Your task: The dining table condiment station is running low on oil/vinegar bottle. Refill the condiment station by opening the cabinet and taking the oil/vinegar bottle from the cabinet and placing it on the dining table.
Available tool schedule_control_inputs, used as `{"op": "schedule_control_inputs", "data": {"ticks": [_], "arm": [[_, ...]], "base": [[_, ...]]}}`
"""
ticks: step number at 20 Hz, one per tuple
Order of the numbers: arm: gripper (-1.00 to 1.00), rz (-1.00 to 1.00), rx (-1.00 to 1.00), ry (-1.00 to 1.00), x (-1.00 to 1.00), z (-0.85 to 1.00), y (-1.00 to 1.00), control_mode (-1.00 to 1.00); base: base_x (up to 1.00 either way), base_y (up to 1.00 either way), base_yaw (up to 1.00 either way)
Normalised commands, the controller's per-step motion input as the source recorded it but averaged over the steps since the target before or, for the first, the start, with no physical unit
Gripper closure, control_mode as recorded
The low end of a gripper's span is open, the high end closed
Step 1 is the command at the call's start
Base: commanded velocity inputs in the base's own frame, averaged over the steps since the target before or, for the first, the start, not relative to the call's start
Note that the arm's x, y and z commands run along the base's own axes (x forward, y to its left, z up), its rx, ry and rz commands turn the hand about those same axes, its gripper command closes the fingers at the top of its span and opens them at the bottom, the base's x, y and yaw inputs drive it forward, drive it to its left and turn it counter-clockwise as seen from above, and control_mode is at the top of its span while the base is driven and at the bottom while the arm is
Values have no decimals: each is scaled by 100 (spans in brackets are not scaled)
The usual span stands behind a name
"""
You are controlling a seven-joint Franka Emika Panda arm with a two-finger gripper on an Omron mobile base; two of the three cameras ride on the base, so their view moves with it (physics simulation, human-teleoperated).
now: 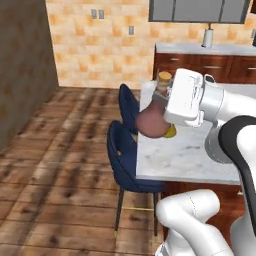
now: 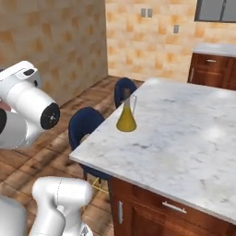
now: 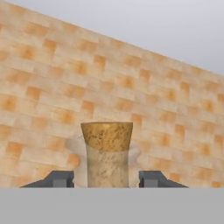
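Oil/vinegar bottle (image 1: 152, 121) held in the jaws beside the dining table (image 1: 190, 150)

The white hand (image 1: 167, 100) holds the oil/vinegar bottle (image 1: 152, 121) by its neck, its reddish-pink body hanging over the near left edge of the marble bench (image 1: 190, 150). A yellow bottle (image 1: 171, 132) peeks out just behind it. Two blue stools (image 1: 123, 150) stand alongside the bench.

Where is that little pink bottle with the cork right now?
The oil/vinegar bottle is held in the gripper, over the near left edge of the dining table, beside the yellow-olive bottle and above a blue stool.
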Motion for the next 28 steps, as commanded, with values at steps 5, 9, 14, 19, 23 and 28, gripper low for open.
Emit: {"op": "schedule_control_inputs", "data": {"ticks": [5,9,14,19,23,28], "arm": [[100,0,0,0,0,0,0,100],[100,0,0,0,0,0,0,100],[100,0,0,0,0,0,0,100],[100,0,0,0,0,0,0,100],[100,0,0,0,0,0,0,100],[100,0,0,0,0,0,0,100]], "base": [[18,100,-31],[75,100,-38],[98,100,-45],[68,100,-46],[65,100,-49],[77,92,-69]]}}
